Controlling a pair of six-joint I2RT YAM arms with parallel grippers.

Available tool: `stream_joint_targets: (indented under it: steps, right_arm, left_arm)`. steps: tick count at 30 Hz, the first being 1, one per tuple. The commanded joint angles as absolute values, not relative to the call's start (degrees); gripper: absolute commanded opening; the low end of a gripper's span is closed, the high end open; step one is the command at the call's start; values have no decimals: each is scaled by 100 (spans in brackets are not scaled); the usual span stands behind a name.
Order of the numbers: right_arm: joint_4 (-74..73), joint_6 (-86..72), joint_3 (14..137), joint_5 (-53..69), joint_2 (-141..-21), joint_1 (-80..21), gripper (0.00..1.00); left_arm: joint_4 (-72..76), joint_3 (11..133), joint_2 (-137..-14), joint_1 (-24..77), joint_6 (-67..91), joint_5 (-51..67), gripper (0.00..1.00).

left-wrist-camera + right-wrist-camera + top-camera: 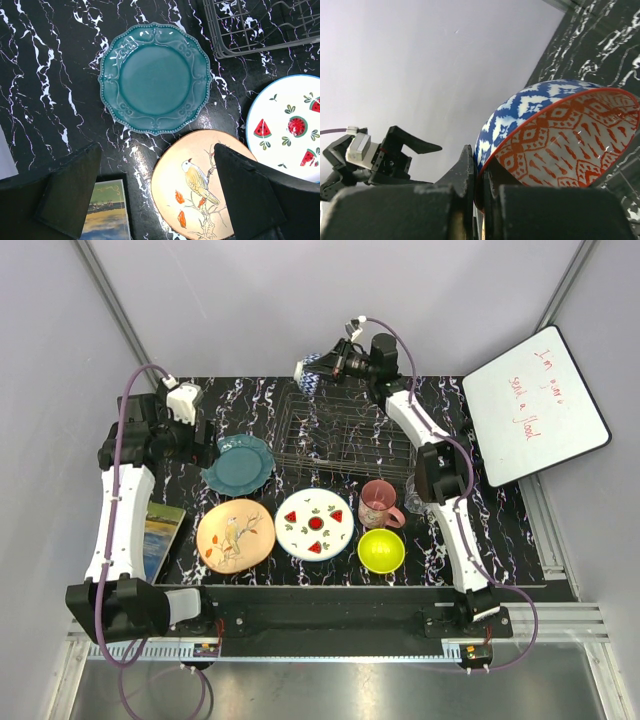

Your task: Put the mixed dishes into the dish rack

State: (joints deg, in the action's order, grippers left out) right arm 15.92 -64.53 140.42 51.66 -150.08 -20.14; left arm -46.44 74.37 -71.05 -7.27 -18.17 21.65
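Red patterned bowl (312, 373) is up in the air at the far edge of the dish rack (340, 435), its rim pinched tight in the right jaws. Nothing looks to be sitting in the rack yet, so I'd say the loading has barely begun. Waiting on the surface (495, 520) are the teal plate (240, 463), peach floral plate (235, 535), white plate with red slices (314, 524), pink mug (378, 505), lime-yellow bowl (381, 550) and clear glass (413, 502). Left jaws hang wide open and empty near the teal plate.

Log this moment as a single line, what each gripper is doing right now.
right gripper: shut on red patterned bowl, held at far side of dish rack | left gripper: open, empty, near teal plate
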Motion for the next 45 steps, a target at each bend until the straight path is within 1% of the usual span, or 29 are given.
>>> stream_joint_targets:
  steps: [1, 10, 14, 20, 24, 27, 30, 31, 32, 34, 35, 38, 40, 41, 45]
  right_arm:
    - [1468, -6012, 14080, 4983, -14985, -2083, 0]
    - [1696, -6337, 14150, 4966, -15372, -2101, 0]
    - [1688, -6232, 13756, 4843, -15302, -2153, 0]
    - [1231, -5846, 13570, 4658, -15346, -2320, 0]
    - [740, -5319, 13386, 4588, -15241, -2487, 0]
    - [580, -5063, 13140, 4466, -15100, -2566, 5]
    - [554, -5001, 12920, 4430, -14994, -2558, 36]
    - [519, -4975, 12885, 4412, -14959, -2566, 51]
    - [475, -4931, 12859, 4395, -14924, -2566, 64]
    - [343, -4747, 12728, 4324, -14775, -2566, 70]
    - [230, -4581, 12683, 4272, -14705, -2566, 77]
    - [45, -4273, 12534, 4096, -14424, -2575, 92]
    - [-147, -4114, 12332, 3903, -14091, -2566, 98]
    - [-228, -3957, 12261, 3833, -13958, -2566, 100]
    - [-833, -3368, 12190, 3333, -13239, -2575, 100]
  left_arm:
    - [-4482, 7594, -7084, -800, -1837, 2434, 99]
    - [-4482, 7436, -7110, -817, -1854, 2443, 99]
    - [-4474, 7453, -7128, -835, -1854, 2443, 99]
    - [-4474, 7453, -7119, -835, -1872, 2444, 99]
    - [-4482, 7462, -7128, -835, -1898, 2408, 99]
    - [-4474, 7444, -7128, -835, -1898, 2417, 99]
    - [-4482, 7436, -7119, -835, -1899, 2417, 99]
    - [-4474, 7444, -7119, -844, -1907, 2408, 99]
    - [-4482, 7462, -7119, -835, -1916, 2408, 99]
    - [-4500, 7462, -7128, -852, -1925, 2408, 99]
    - [-4500, 7471, -7137, -853, -1942, 2417, 99]
    - [-4526, 7497, -7154, -870, -1951, 2443, 99]
    - [-4553, 7515, -7154, -888, -1934, 2478, 99]
    - [-4579, 7515, -7154, -888, -1942, 2487, 99]
    - [-4623, 7515, -7102, -896, -1995, 2470, 99]
